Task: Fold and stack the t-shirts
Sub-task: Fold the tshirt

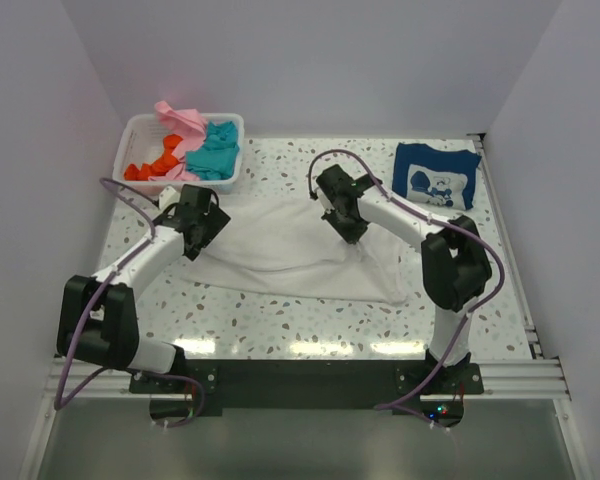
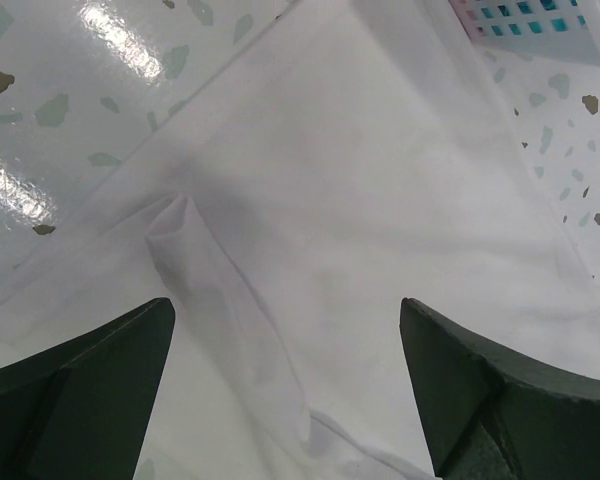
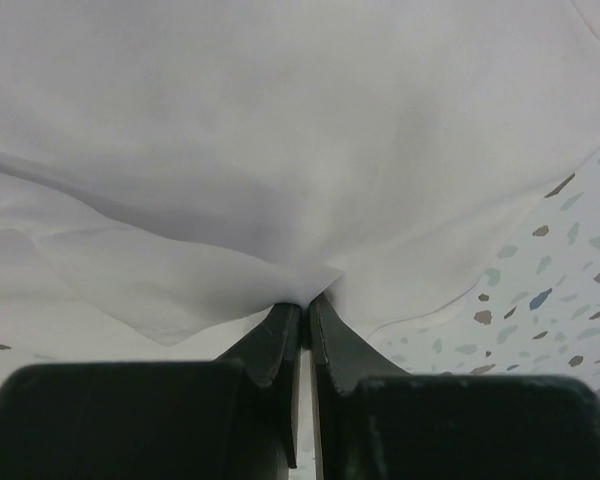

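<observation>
White-walled cell, speckled terrazzo bench (image 1: 280,320). Two arms, bases at the near edge.

Count: five t-shirts, one basket.
- 1 white t-shirt (image 1: 290,245), spread out mid-bench between the two arms.
- 1 navy t-shirt (image 1: 435,175), folded into a rectangle at the far right corner, white cartoon print facing up. Well apart from the white one.
- 3 in the white slotted basket (image 1: 130,135) at the far left corner: pink t-shirt (image 1: 180,118) draped over the back, teal t-shirt (image 1: 218,152) on the right side, orange t-shirt (image 1: 155,162) at the front left. All three are crumpled.

White t-shirt: mostly flat, thin cloth with soft wrinkles, its far-left corner just beside the basket. The left wrist view shows a sleeve-like flap with a raised crease running down the middle. The right wrist view shows one layer pulled into a small peak, with a looser fold hanging to its left.

Left pincer (image 2: 290,400): fingers spread wide, over the left part of the white t-shirt. Cloth shows between them. Cannot tell if the tips touch it.

Right pincer (image 3: 302,318): fingers pressed together, pinching that peak of white cloth on the shirt's right part, near its edge, with bare bench showing just to the right.
</observation>
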